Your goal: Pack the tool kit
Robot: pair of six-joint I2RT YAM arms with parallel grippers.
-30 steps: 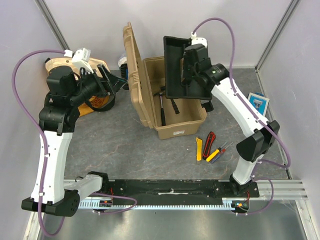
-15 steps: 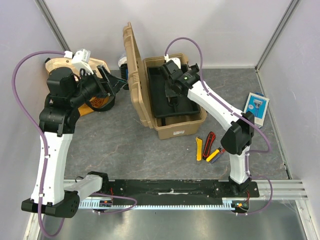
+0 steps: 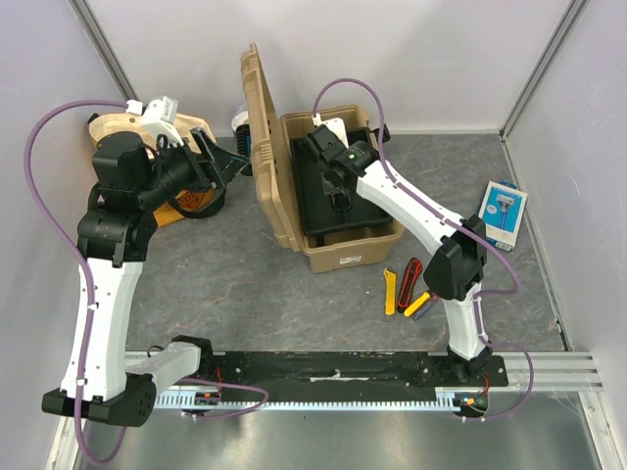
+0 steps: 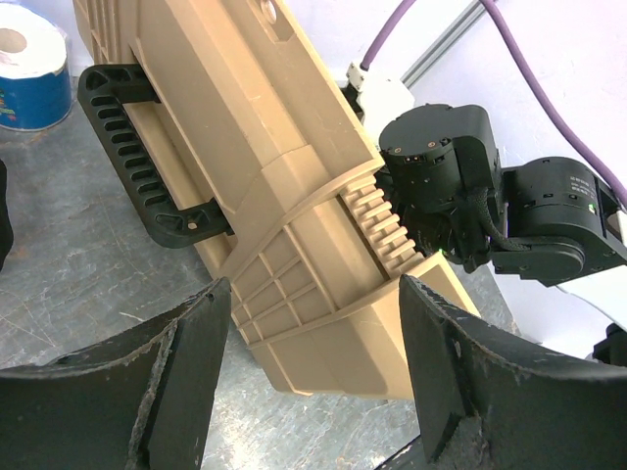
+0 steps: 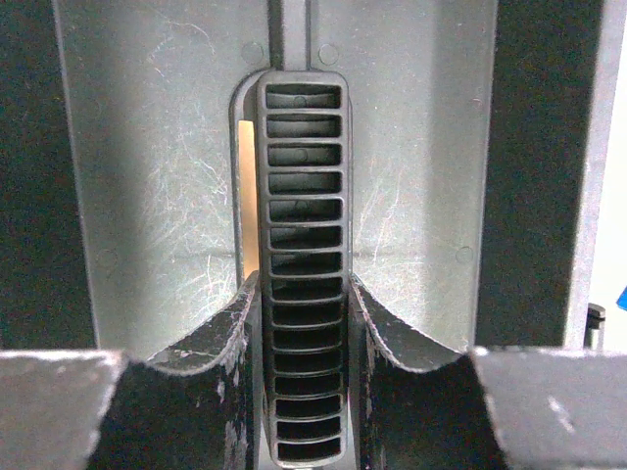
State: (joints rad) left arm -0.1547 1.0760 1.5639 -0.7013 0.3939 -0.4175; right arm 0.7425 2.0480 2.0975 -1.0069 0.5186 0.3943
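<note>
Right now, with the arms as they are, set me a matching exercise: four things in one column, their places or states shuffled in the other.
Things:
1. inner tray
2. toolbox lid
3. left pincer
4. red cutters

Places or states:
A. lying on the table, on the near side of the toolbox
B. open, gripping nothing
C. inside the toolbox, its handle gripped by the right pincer
D. standing open

Pairs: 1-C, 2-D, 3-B, 4-A
</note>
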